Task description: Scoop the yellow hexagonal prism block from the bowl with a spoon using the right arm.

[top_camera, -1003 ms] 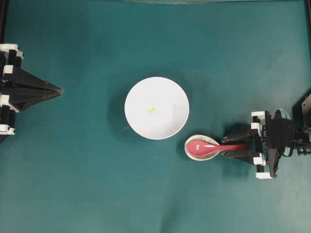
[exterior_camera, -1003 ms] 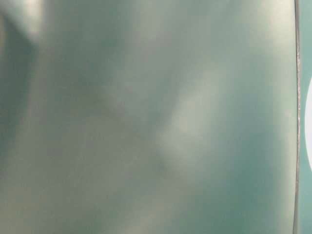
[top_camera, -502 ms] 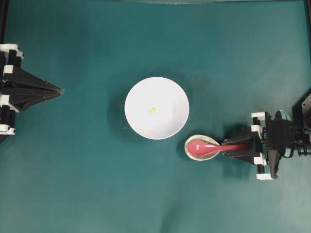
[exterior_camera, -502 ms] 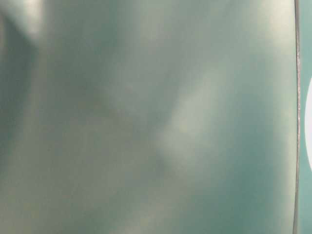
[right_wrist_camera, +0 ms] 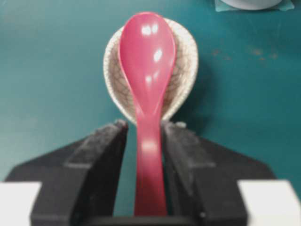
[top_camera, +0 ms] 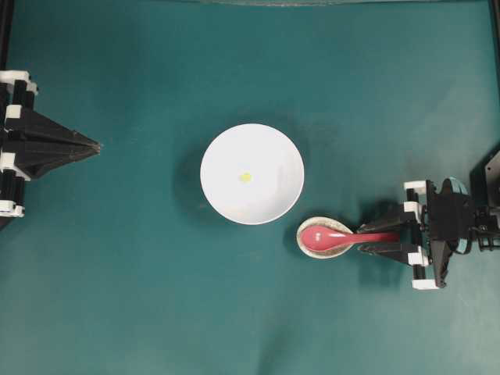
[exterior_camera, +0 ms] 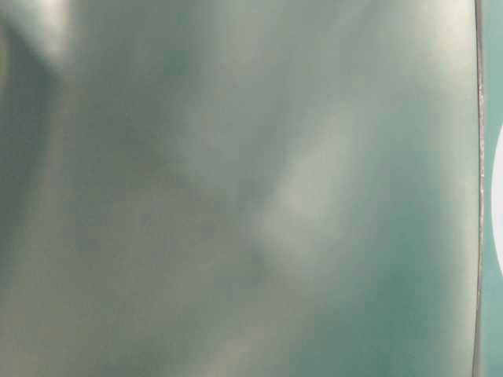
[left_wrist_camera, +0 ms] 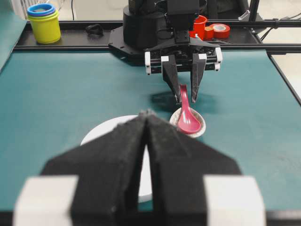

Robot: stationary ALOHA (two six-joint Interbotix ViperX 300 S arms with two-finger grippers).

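Right gripper (top_camera: 380,239) fingers flanking the spoon (top_camera: 337,237) handle, narrow gaps showing, grasp unclear, scoop in speckled rest (top_camera: 306,244) beside the bowl (top_camera: 269,199), yellow block (top_camera: 246,177) inside, left gripper (top_camera: 92,145) pinched closed

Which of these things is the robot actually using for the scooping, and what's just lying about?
In use: spoon, white bowl, yellow block, right gripper.
Lying about: speckled spoon rest, stacked cups, tape rolls, idle left gripper.

Closed left black end effector (left_wrist_camera: 146,123) fills foreground. Beyond, right black end effector (left_wrist_camera: 186,97) straddles glossy red-pink spoon (left_wrist_camera: 187,117) on speckled oval rest (left_wrist_camera: 201,127).
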